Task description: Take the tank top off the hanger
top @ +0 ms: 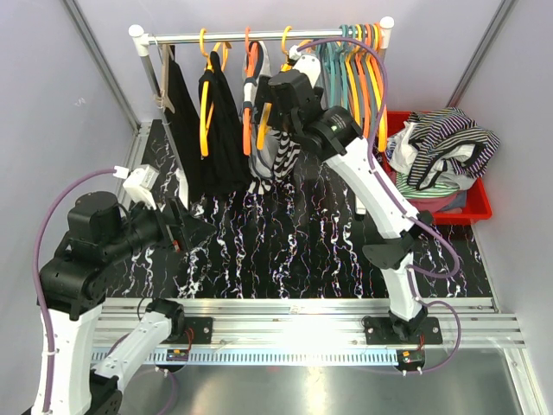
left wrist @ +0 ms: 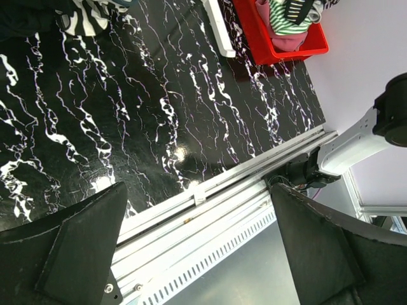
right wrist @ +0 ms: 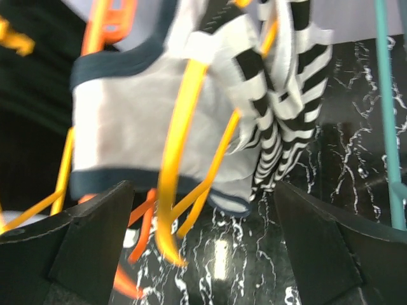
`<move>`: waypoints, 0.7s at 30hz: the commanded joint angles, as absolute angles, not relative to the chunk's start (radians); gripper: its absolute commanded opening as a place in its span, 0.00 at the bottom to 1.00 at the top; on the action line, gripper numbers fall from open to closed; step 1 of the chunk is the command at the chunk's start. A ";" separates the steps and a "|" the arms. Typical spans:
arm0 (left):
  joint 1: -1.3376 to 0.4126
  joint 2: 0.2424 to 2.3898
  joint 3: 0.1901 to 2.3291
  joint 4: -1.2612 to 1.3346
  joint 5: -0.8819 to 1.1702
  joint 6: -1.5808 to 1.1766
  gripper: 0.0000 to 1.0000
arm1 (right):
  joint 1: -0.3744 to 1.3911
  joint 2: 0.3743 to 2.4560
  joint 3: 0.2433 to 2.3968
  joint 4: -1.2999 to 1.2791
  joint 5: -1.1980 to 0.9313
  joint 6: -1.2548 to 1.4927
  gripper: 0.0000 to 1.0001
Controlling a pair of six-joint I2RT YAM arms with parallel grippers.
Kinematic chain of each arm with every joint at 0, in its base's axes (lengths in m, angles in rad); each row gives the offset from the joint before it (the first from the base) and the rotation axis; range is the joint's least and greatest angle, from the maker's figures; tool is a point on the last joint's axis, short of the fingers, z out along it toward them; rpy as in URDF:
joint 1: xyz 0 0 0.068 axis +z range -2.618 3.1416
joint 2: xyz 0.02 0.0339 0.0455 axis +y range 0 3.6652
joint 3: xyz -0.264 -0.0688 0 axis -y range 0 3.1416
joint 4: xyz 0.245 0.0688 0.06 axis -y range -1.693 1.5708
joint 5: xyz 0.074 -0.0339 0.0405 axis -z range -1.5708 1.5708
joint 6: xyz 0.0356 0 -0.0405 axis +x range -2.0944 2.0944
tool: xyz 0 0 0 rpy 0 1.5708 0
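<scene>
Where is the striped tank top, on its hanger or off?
On. The striped tank top hangs from a yellow hanger at the rail; the open right gripper holds nothing.

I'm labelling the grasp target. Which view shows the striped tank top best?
Right wrist: the striped tank top hangs close up, though blurred. Top external shows it with its top hidden behind the right arm; left wrist catches only its lower edge.
</scene>
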State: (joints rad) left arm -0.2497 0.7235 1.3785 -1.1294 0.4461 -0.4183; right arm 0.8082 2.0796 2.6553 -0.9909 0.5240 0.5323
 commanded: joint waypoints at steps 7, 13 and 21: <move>-0.268 0.703 1.368 -1.137 0.407 -0.399 0.99 | 0.749 2.109 2.689 -0.942 0.558 0.577 0.72; -0.268 0.684 1.342 -1.135 0.384 -0.396 0.99 | 0.715 2.054 2.543 -1.057 0.469 0.614 0.62; -0.268 0.672 1.324 -1.120 0.379 -0.399 0.99 | 0.712 1.892 2.323 -1.025 0.485 0.531 0.56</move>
